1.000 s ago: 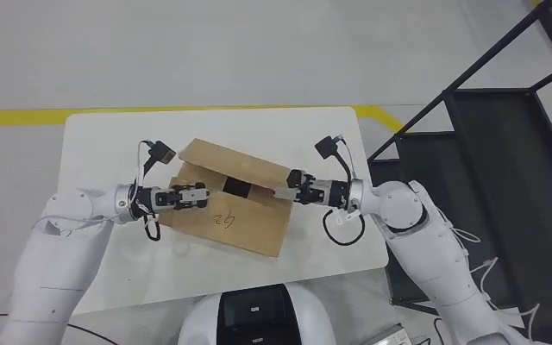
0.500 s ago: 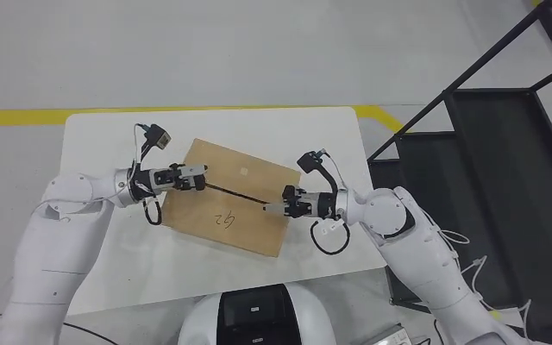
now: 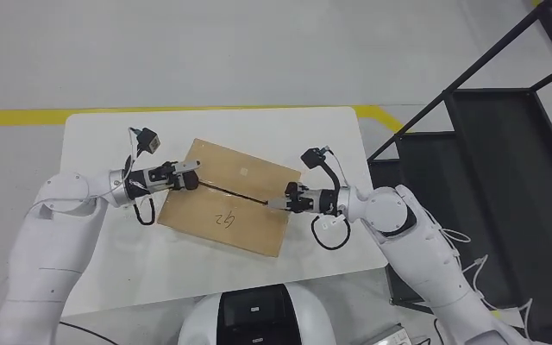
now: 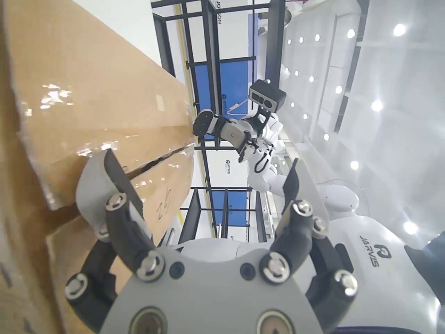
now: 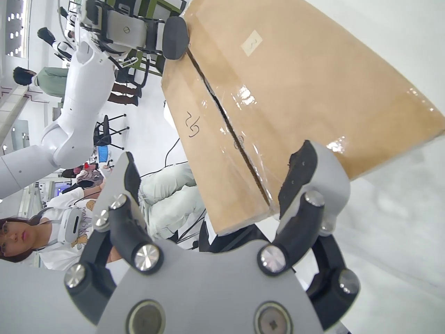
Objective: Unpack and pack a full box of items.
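Got the box (image 3: pixel 228 197) centred on the table (image 3: pixel 103 138), flaps (image 3: pixel 246 168) down, meeting at a seam (image 3: pixel 235 192). Flanked at opposite seam ends by left gripper (image 3: pixel 193 173) and right gripper (image 3: pixel 276 202), both spread wide and empty, likely pressing flaps flat for closing.

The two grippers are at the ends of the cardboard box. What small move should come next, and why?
Probably draw the left gripper and the right gripper back, away from the box. Its flaps lie flat and meet along the seam, and both grippers, one at each end of that seam, are open and hold nothing.
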`<act>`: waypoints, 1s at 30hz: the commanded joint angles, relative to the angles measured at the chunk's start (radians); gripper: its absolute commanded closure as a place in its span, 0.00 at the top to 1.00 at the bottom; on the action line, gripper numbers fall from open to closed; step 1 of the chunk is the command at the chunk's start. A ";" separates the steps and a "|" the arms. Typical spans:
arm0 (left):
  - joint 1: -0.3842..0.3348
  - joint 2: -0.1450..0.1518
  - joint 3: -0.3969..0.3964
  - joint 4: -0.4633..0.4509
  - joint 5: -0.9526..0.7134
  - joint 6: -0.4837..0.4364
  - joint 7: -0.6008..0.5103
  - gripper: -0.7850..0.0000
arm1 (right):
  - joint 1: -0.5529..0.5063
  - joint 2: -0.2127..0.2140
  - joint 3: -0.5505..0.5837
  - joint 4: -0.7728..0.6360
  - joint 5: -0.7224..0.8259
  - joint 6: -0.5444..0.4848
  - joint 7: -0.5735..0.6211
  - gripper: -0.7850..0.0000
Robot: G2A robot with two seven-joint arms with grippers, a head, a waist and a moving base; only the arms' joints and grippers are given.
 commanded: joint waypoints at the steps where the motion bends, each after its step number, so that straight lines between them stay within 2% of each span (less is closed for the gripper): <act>1: 0.006 0.003 -0.005 -0.011 0.030 0.005 0.018 1.00 | -0.007 0.002 0.010 -0.006 0.005 -0.002 0.000 1.00; 9: 0.019 0.008 -0.012 -0.029 0.061 0.018 0.043 1.00 | -0.081 0.021 0.094 -0.066 0.041 -0.040 0.027 1.00; 15: 0.022 0.010 0.000 -0.055 0.135 0.033 0.090 1.00 | -0.177 0.040 0.201 -0.099 0.093 -0.084 0.059 1.00; 21: 0.024 0.011 0.000 -0.059 0.138 0.033 0.092 1.00 | -0.263 0.054 0.289 -0.079 0.103 -0.070 0.066 1.00; 24: 0.024 0.011 0.000 -0.059 0.138 0.033 0.092 1.00 | -0.289 0.060 0.308 -0.055 0.112 -0.034 0.098 1.00; 30: 0.024 0.011 0.000 -0.059 0.138 0.033 0.092 1.00 | -0.328 0.066 0.292 -0.018 0.173 -0.050 0.200 1.00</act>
